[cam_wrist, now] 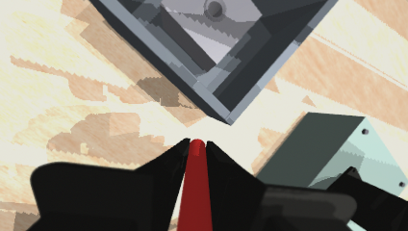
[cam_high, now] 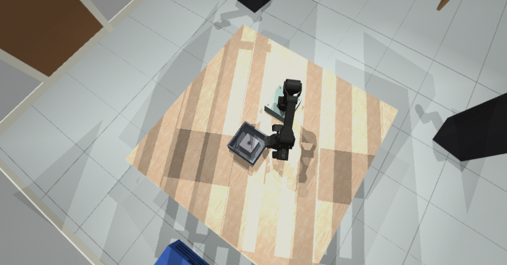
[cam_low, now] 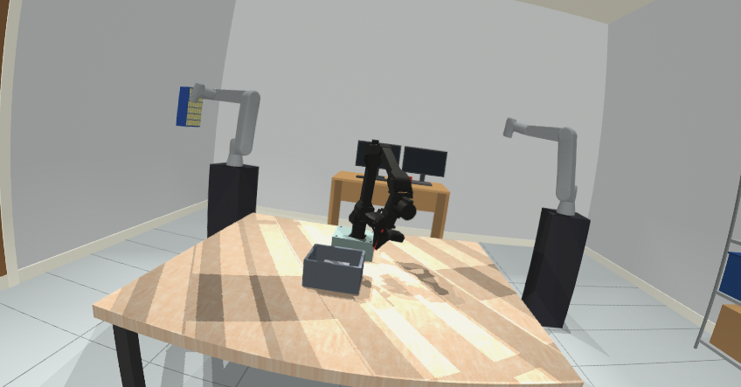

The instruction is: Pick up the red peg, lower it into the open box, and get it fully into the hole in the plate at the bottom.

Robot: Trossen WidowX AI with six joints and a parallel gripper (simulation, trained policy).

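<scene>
My gripper [cam_high: 269, 142] [cam_low: 378, 240] [cam_wrist: 197, 144] is shut on the red peg [cam_low: 382, 231] [cam_wrist: 195, 197]. In the wrist view the peg runs up between both fingers, its rounded end at the fingertips. In the exterior view it is tilted and held above the table, beside the box; the top view does not show it. The open dark grey box [cam_high: 240, 156] [cam_low: 332, 278] [cam_wrist: 250, 96] stands on the table, left of the gripper in the top and exterior views. A pale plate [cam_high: 247, 137] [cam_wrist: 241, 12] lies at its bottom with a round hole [cam_high: 249, 142] [cam_wrist: 215, 9].
The arm's pale green base block [cam_high: 277, 95] [cam_low: 342, 238] [cam_wrist: 298, 144] stands behind the box. In the wrist view the box's near corner is just ahead of the fingertips. The box walls rise around the plate. Striped light and shadows fall across the wooden table [cam_high: 199, 119] [cam_low: 312, 342].
</scene>
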